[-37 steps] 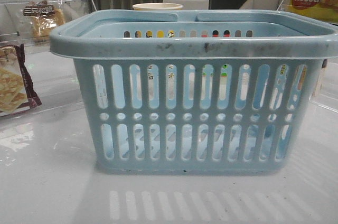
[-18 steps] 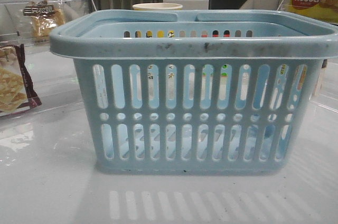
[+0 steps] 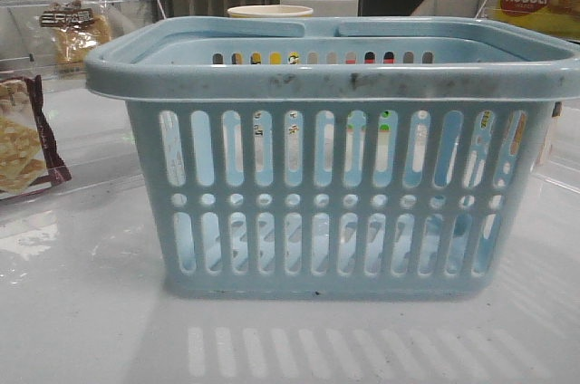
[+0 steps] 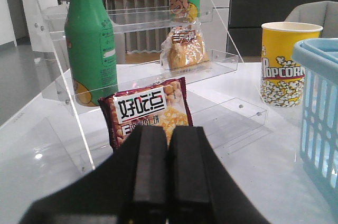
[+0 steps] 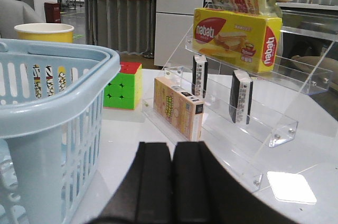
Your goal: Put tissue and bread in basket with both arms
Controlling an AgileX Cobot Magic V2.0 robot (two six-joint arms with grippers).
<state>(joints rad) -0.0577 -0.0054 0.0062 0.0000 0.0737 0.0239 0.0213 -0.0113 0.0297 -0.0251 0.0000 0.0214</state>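
Note:
The light-blue basket (image 3: pixel 335 76) stands in the middle of the table, and nothing shows inside it. The bread (image 3: pixel 77 35), in a clear bag, lies on a clear shelf at the back left; the left wrist view shows it (image 4: pixel 184 48) beyond my left gripper (image 4: pixel 168 129), which is shut and empty. Two black tissue packs (image 5: pixel 199 76) (image 5: pixel 241 97) stand upright on the clear shelf to the right of the basket (image 5: pixel 58 113). My right gripper (image 5: pixel 172 145) is shut and empty, short of them. Neither gripper shows in the front view.
A maroon-edged cracker packet (image 4: pixel 148 110) leans just ahead of the left gripper. A green bottle (image 4: pixel 91 39) and a popcorn cup (image 4: pixel 285 63) stand nearby. On the right are the yellow nabati box (image 5: pixel 235 36), a pale carton (image 5: pixel 177 106) and a colour cube (image 5: pixel 122 85).

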